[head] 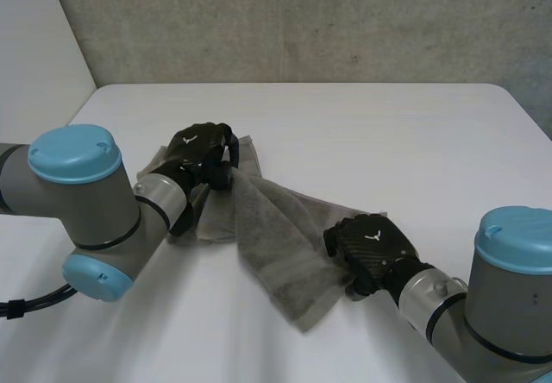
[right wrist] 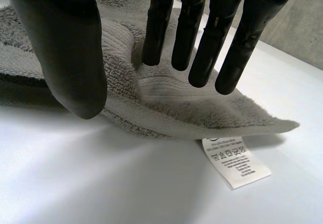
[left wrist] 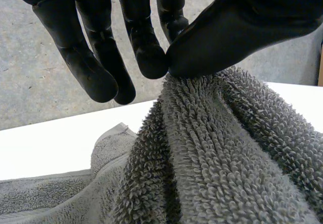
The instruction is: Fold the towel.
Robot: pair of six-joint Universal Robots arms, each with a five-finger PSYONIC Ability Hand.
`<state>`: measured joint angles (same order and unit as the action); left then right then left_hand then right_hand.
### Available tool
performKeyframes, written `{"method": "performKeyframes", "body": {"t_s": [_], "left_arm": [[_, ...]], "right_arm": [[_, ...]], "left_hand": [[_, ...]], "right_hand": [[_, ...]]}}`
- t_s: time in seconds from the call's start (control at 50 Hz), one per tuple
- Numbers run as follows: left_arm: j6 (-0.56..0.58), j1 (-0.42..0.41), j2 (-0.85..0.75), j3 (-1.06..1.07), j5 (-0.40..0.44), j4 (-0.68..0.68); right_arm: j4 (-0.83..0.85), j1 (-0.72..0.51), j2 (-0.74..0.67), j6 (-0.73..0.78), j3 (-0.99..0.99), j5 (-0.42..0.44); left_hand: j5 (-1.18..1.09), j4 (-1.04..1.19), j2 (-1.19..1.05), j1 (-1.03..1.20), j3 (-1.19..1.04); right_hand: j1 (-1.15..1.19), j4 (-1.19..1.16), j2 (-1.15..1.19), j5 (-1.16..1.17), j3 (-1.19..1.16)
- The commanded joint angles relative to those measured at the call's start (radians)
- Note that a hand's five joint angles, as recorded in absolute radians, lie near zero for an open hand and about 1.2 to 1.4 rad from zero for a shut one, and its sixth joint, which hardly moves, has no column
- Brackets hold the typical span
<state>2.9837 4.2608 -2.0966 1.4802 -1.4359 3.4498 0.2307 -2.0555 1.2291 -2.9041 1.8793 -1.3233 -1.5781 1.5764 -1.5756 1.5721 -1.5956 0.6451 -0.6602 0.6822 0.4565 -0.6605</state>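
Note:
A grey towel point(head: 267, 228) lies crumpled and twisted on the white table point(head: 388, 141), stretched between my two hands. My left hand point(head: 200, 152) is at its far left end, lifting a bunch of it. In the left wrist view the thumb and a finger of that hand point(left wrist: 146, 42) pinch a gathered ridge of the towel point(left wrist: 212, 153). My right hand point(head: 373, 247) is at the towel's right edge, by its far right corner. In the right wrist view its fingers point(right wrist: 192, 32) are straight and spread from the thumb, just over the corner of the towel point(right wrist: 166, 103), gripping nothing.
A white care label point(right wrist: 235, 161) sticks out from under the towel corner by my right hand's fingertips. A grey wall stands behind the table's far edge. Bare table lies to the right and far side of the towel.

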Motion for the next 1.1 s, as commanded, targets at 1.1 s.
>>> {"method": "performKeyframes", "body": {"t_s": [1.1], "left_arm": [[-0.042,-0.284,0.13,0.106,-0.006,-0.193]], "right_arm": [[-0.413,0.244,0.104,0.311,-0.275,0.03]], "left_hand": [[0.356,-0.18,0.179,-0.176,0.199]], "right_hand": [[0.751,-0.736,0.714,0.765,-0.736]]}}
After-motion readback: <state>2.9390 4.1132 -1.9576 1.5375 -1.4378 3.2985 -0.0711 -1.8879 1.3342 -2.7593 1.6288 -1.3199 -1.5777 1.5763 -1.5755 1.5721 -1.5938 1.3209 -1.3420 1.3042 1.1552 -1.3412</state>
